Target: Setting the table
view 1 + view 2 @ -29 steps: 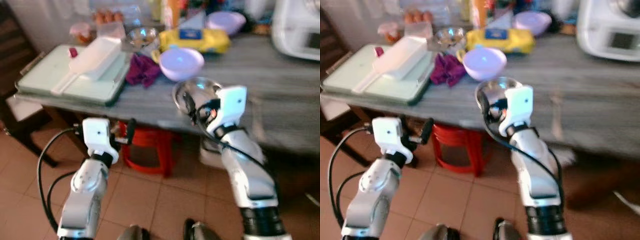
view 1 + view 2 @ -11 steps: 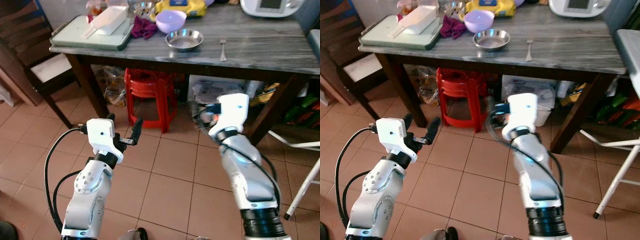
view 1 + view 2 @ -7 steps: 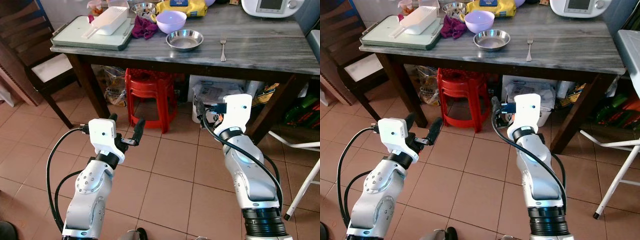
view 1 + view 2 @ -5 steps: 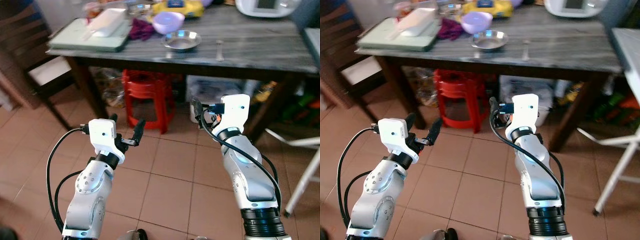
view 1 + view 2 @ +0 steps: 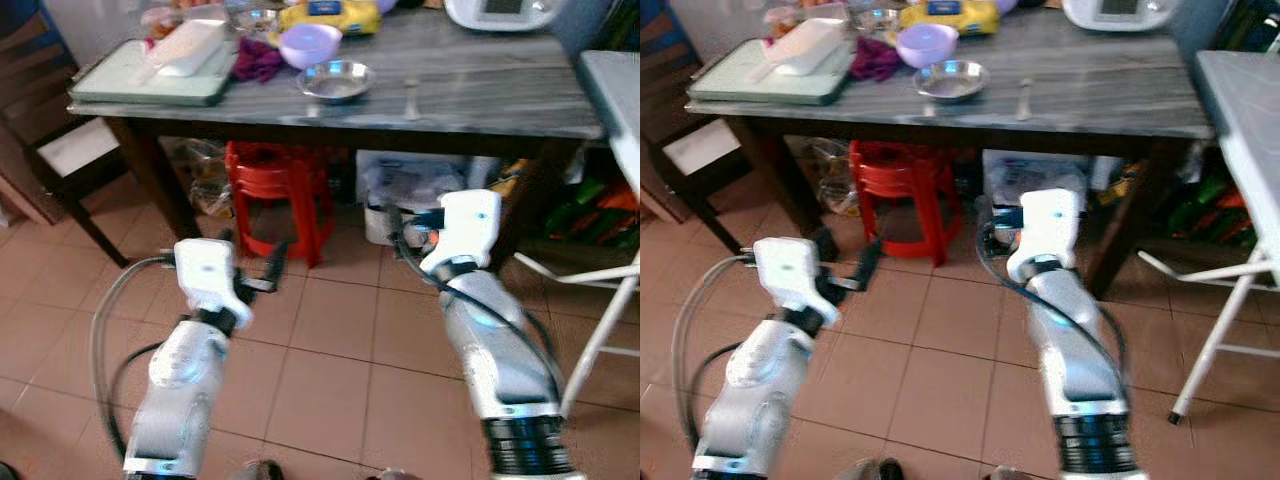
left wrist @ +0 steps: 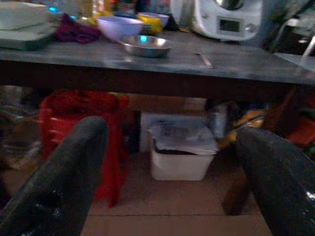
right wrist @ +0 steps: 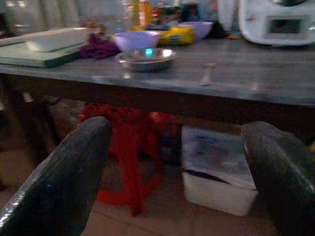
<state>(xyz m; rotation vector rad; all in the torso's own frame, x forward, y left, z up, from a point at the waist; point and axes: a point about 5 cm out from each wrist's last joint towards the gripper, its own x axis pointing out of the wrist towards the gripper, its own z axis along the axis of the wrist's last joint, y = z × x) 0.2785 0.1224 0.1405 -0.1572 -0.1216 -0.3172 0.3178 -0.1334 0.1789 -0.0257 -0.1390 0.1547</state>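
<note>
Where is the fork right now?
The fork lies on the grey table, just to the right of the shiny metal bowl, with the white kitchen machine behind it toward the far edge.

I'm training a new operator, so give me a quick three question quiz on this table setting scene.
1. True or false: the fork lies inside the steel bowl.
2. What stands under the table? A) blue bucket B) red stool C) green crate
3. Fill in: both the left gripper and right gripper are ____.

Key:
1. False; it lies on the tabletop beside the bowl, apart from it.
2. B
3. open, holding nothing.
</note>
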